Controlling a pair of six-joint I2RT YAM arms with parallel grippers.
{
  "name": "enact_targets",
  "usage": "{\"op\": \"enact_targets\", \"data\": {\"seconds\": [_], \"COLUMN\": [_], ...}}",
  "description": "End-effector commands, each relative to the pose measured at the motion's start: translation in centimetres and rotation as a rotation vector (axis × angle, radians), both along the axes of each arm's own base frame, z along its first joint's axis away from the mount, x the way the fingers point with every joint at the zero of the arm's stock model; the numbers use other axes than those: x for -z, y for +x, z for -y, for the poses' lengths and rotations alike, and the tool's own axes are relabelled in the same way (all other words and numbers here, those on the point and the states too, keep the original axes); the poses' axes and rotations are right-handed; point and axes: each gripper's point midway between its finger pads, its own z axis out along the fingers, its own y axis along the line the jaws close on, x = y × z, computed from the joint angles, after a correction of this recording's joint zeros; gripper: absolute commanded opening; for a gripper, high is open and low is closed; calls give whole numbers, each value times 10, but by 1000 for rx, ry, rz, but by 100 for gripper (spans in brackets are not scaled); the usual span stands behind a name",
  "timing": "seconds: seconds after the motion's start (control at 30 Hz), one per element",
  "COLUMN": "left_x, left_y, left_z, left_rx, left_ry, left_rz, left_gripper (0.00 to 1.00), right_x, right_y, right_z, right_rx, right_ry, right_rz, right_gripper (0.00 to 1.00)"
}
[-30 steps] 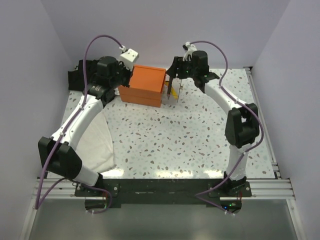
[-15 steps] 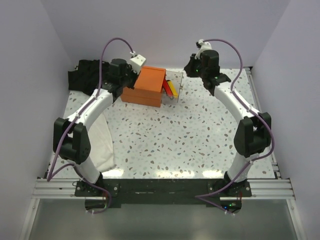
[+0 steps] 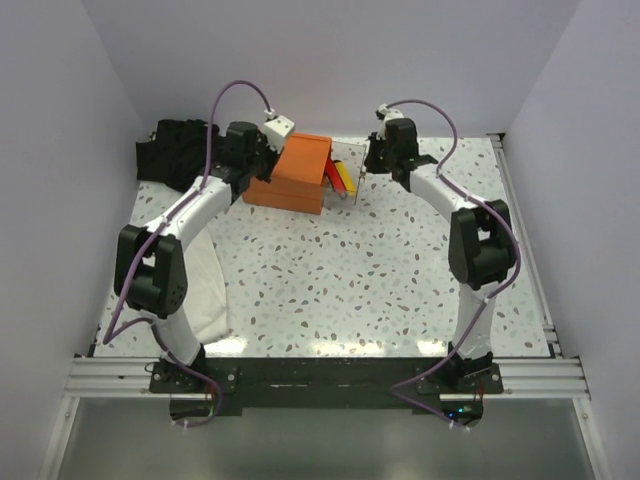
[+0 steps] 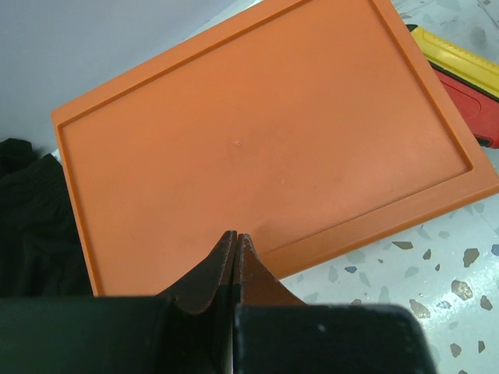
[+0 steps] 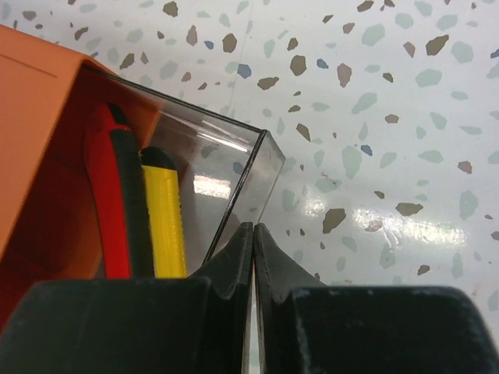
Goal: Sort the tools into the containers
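The orange box (image 3: 296, 170) stands at the back of the table, with one clear drawer tray (image 3: 348, 183) pulled out on its right side. In that tray lie the red-and-black utility knife (image 5: 105, 202) and the slim yellow utility knife (image 5: 164, 218), side by side. My right gripper (image 5: 253, 227) is shut, its tips at the outer face of the tray's clear front wall (image 5: 257, 167), holding nothing. My left gripper (image 4: 235, 234) is shut and empty, over the near edge of the box's orange lid (image 4: 265, 140). From the left wrist both knives (image 4: 460, 58) peek out past the lid.
A black cloth bundle (image 3: 175, 145) lies at the back left beside the box. A white cloth (image 3: 200, 285) is spread on the left of the speckled table (image 3: 380, 270). Grey walls close in the back and both sides.
The right gripper was open over the tray, then shut and came down to the tray's front wall. The left arm came down, bringing its gripper over the box lid.
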Motion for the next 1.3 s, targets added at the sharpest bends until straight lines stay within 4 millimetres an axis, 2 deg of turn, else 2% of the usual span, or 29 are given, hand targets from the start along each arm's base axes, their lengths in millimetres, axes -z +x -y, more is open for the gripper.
{"op": "enact_targets", "data": {"seconds": [0.0, 0.1, 0.17, 0.3, 0.37, 0.4, 0.47, 0.5, 0.53, 0.6, 0.63, 0.67, 0.7, 0.73, 0.77, 0.8, 0.83, 0.87, 0.9, 0.93, 0.97, 1.0, 1.03, 1.07, 1.1, 1.23, 1.27], "left_x": [0, 9, 14, 14, 13, 14, 11, 6, 0, -26, -36, -54, -68, -79, -98, -108, -119, -125, -138, -146, -151, -154, -158, -159, -161, -154, -141], "left_y": [10, 6, 5, 1, -2, -4, -8, -9, -9, -10, -11, -14, -15, -16, -20, -21, -23, -23, -24, -25, -26, -26, -25, -25, -25, -34, -36], "left_z": [9, 18, 21, 23, 25, 25, 28, 30, 30, 32, 33, 35, 38, 40, 45, 47, 50, 51, 52, 51, 53, 52, 48, 48, 48, 46, 45], "left_rx": [33, 81, 86, 97, 109, 114, 134, 144, 147, 137, 136, 144, 153, 163, 190, 202, 214, 213, 219, 219, 221, 207, 179, 173, 171, 158, 148], "left_ry": [-31, -49, -62, -73, -79, -80, -90, -94, -99, -121, -131, -155, -171, -186, -220, -234, -248, -263, -272, -274, -276, -278, -276, -275, -274, -241, -218], "left_rz": [6, -19, -38, -46, -48, -55, -58, -51, -38, 20, 42, 73, 99, 116, 144, 158, 176, 180, 203, 221, 233, 240, 252, 249, 250, 235, 218], "left_gripper": [0, 0, 0, 0, 0, 0, 0, 0, 0, 0, 0, 0, 0, 0, 0, 0, 1, 6, 20, 28, 36, 56, 62, 66, 71, 80, 86], "right_x": [-32, -38, -43, -36, -35, -28, -29, -30, -44, -50, -75, -67, -70, -72, -78, -79, -80, -82, -82, -84, -63, -76, -69, -53, -52, -41, -32], "right_y": [10, 0, -3, -12, -12, -10, -6, -6, -6, -4, -8, -13, -14, -17, -29, -30, -37, -53, -62, -72, -87, -101, -110, -124, -143, -191, -201], "right_z": [-28, -63, -79, -115, -123, -124, -121, -116, -109, -80, -66, -53, -30, -17, -5, 15, 20, 29, 31, 35, 43, 48, 58, 66, 74, 105, 113], "right_rx": [-68, -129, -156, -194, -202, -202, -192, -176, -152, -93, -67, -42, -9, 1, 4, 37, 21, 3, -34, -49, -52, -33, 9, 42, 55, 119, 133], "right_ry": [40, 41, 58, 81, 100, 106, 91, 68, 55, 16, 26, 16, 14, 15, 17, 10, 15, -7, -18, -41, -85, -75, -89, -96, -112, -217, -248], "right_rz": [82, 95, 106, 96, 92, 81, 93, 95, 118, 128, 163, 138, 128, 124, 121, 122, 119, 126, 133, 147, 111, 130, 105, 48, 7, -107, -125], "right_gripper": [5, 6, 7, 8, 8, 8, 9, 9, 9, 8, 9, 14, 23, 39, 45, 52, 66, 72, 82, 86, 87, 89, 91, 95, 98, 98, 99]}}
